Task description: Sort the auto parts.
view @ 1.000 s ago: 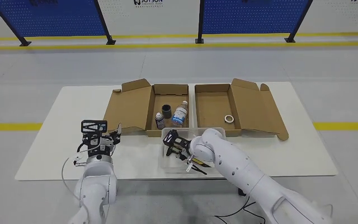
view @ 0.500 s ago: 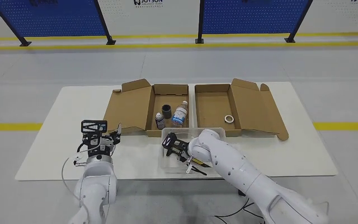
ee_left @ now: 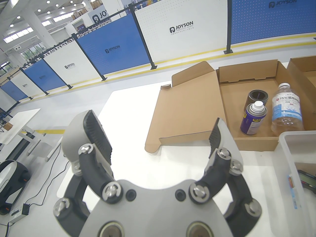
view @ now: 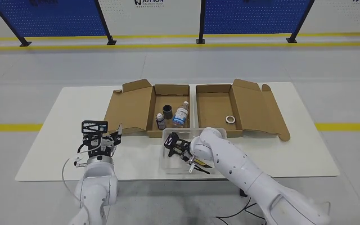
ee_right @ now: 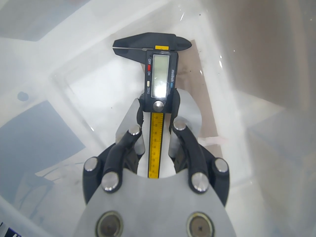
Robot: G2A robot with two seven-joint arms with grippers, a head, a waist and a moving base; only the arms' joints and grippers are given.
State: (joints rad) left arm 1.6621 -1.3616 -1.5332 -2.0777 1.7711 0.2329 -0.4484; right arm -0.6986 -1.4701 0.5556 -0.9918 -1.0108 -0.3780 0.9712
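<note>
Atop white table [view: 62,124], open cardboard boxes [view: 132,107], blue barrier panels [view: 56,14] behind

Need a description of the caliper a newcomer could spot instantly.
On the white table, find the clear bin at its robot-side edge. Inside it the right gripper is shut on the caliper: black head, grey display, yellow ruled bar, unlike the round spray can and bottle nearby.

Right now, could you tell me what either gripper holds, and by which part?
The right gripper clamps the black, yellow-scaled digital caliper by its display housing's sides; the left gripper is open, empty.
</note>
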